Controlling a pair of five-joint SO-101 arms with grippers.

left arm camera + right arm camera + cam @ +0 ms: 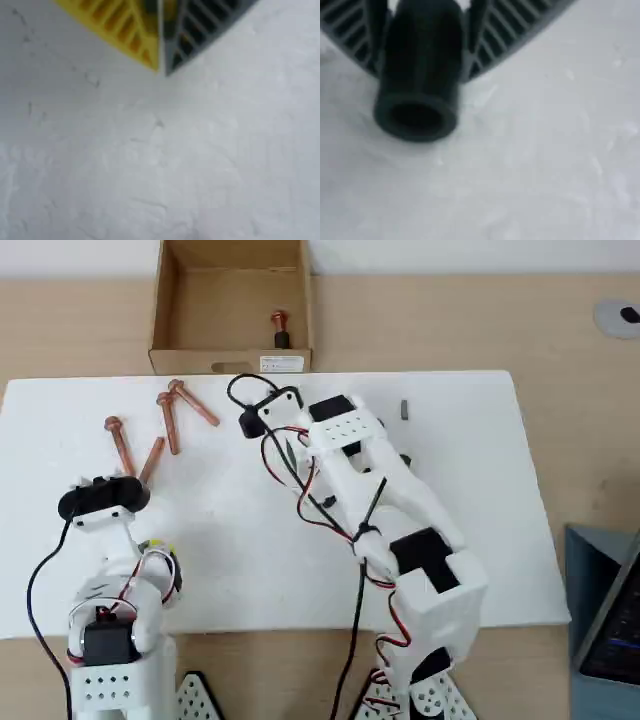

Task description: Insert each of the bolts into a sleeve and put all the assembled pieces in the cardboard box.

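Several copper bolts [168,423] lie loose on the white mat [480,540] at its far left. Inside the cardboard box [230,362] beyond the mat stands one bolt set in a black sleeve [281,330]. A spare sleeve [404,410] lies on the mat's far right part. My right gripper [422,65] is shut on a black sleeve [417,115], held low over the mat with its open end out; in the high view that gripper [250,422] sits just right of the bolts. My left gripper [161,67] is shut on nothing, its yellow and grey tips touching above bare mat, near the bolts [100,498].
The mat lies on a wooden table [580,440]. A laptop corner [605,620] juts in at the right edge. A grey round disc [618,316] sits at the far right. Red and black cables [300,480] trail along the right arm.
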